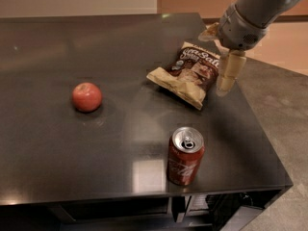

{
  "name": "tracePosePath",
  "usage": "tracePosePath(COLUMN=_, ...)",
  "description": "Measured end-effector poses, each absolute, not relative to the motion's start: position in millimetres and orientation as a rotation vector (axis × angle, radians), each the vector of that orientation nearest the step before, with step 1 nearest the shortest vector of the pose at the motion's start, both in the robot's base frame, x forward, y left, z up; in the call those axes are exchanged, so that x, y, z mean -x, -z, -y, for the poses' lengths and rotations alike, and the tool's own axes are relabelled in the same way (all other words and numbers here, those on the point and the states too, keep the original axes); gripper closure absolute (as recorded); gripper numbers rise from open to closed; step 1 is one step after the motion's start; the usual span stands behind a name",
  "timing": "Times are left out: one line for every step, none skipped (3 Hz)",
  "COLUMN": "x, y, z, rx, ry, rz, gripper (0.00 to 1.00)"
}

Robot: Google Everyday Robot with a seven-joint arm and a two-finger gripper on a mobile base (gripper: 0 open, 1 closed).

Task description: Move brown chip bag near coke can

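Dark glossy table [57,158] fills most of the view, with a pale wall behind it and tan floor off to the right. The brown chip bag [187,73] lies flat on the table toward the far right side, label up, tilted so its crimped end points at the near middle. The coke can [185,157] stands upright near the front edge, tab showing, well apart from the bag with bare table between them. A red apple [87,96] sits alone on the left, well away from both and not part of the job.

Bag is not lifted and nothing grips it, so the move is not yet done; it looks like the approach stage. Layout suits a short drag or carry straight toward the front edge, since the can is almost directly nearer than the bag.

The arm [262,4] enters from the top right corner, grey wrist angled down and to the left. The gripper [225,78] hangs pointing downward just beside the bag's right edge, some way above the table, close to or touching the bag; I cannot tell which. It is spread fully open. Likely next need: shift left over the bag before grasping. Risk: the crinkly bag slips, or the can tips if crowded.
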State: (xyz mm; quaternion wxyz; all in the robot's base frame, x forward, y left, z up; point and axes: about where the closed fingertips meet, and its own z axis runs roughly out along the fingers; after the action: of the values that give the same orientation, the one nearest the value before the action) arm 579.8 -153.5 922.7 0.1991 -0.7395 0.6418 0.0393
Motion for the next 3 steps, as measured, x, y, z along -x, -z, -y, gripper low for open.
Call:
tracePosePath(x=-602, y=-898, z=138, rx=2.186, ry=-0.133, rz=-1.704, gripper=0.00)
tracePosePath(x=-608, y=-879, z=125, rx=2.284, ry=-0.142, rz=-1.630, gripper=0.00)
tracePosePath(x=-605, y=-865, z=114, rx=2.371, ry=-0.136, rz=-1.561, gripper=0.00)
